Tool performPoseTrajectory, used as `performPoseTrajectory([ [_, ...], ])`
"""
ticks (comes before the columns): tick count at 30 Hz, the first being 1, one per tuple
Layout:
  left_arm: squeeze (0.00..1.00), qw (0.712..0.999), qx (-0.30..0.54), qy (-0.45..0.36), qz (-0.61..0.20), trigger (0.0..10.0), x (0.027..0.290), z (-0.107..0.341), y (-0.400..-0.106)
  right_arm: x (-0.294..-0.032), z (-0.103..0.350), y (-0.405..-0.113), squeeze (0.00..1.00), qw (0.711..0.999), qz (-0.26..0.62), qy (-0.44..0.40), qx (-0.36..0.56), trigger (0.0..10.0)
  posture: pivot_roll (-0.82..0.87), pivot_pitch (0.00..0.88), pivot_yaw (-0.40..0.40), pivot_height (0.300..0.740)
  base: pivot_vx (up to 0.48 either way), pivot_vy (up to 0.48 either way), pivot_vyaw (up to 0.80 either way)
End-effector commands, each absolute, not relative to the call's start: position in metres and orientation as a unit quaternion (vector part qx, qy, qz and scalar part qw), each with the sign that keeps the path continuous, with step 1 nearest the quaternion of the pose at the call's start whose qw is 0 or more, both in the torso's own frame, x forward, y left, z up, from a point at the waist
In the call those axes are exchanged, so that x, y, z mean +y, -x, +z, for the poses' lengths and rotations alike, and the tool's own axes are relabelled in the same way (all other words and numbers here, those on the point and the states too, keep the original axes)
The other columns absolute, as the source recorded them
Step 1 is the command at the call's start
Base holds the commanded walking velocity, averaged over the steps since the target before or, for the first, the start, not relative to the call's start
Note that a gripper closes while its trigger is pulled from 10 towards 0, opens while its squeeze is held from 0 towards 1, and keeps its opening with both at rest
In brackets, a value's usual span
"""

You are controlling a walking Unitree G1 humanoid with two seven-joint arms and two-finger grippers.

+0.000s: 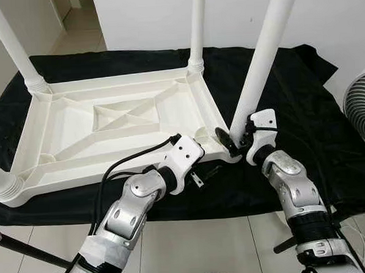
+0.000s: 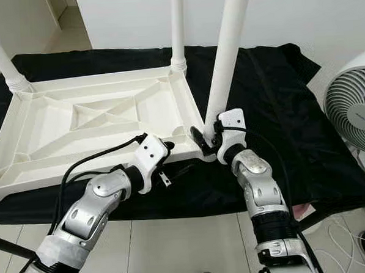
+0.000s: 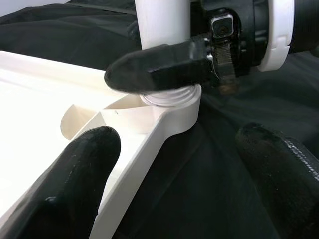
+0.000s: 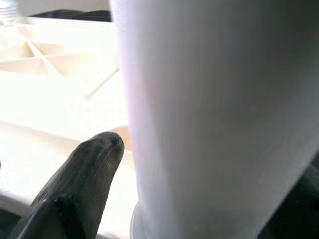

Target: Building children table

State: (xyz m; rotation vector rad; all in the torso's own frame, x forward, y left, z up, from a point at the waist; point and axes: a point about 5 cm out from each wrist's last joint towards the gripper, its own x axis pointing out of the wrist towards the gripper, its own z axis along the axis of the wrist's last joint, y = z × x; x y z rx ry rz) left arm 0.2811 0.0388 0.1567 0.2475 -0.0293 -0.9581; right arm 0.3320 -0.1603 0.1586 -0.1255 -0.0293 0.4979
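The right tool [image 1: 238,140] is open around the last leg [image 1: 261,59] at its corner hole. The left tool [image 1: 196,172] waits wide open nearby. Three legs already stand on the upside-down table top [image 1: 108,125].

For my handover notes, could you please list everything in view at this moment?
Table top: 1, white, upside down on the black cloth.
Table legs: 4, white, standing up at the corners; the near right one is between the right gripper's open fingers.
Black cloth: 1, black, spread under the table top.
Fan: 1, white, at the far right.
Left gripper: 1, fingers open, beside the near right corner.
Right gripper: 1, fingers open around the near right leg's base.
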Motion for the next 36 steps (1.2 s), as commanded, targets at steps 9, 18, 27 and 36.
performPoseTrajectory([
  [9,0.0,0.883,-0.019,-0.126,-0.452,10.0,0.038,0.16,-0.282,-0.174,0.155,-0.34,0.0,0.935,0.338,0.108,0.006,0.0,-0.13,0.069,0.042,0.74,0.0,0.0,0.0],
  [18,0.0,0.882,-0.019,-0.125,-0.454,10.0,0.037,0.159,-0.28,-0.179,0.145,-0.339,0.0,0.936,0.341,0.083,0.027,0.0,-0.12,0.071,0.041,0.74,0.0,0.0,0.0],
  [27,0.0,0.88,-0.018,-0.124,-0.458,10.0,0.036,0.159,-0.279,-0.18,0.135,-0.337,0.0,0.947,0.316,0.032,0.036,10.0,-0.13,0.08,0.046,0.74,0.0,0.0,0.0],
  [36,0.0,0.878,-0.017,-0.123,-0.461,10.0,0.034,0.158,-0.278,-0.179,0.128,-0.336,0.0,0.961,0.273,0.002,0.047,10.0,-0.13,0.084,0.046,0.74,0.0,0.0,0.0],
])
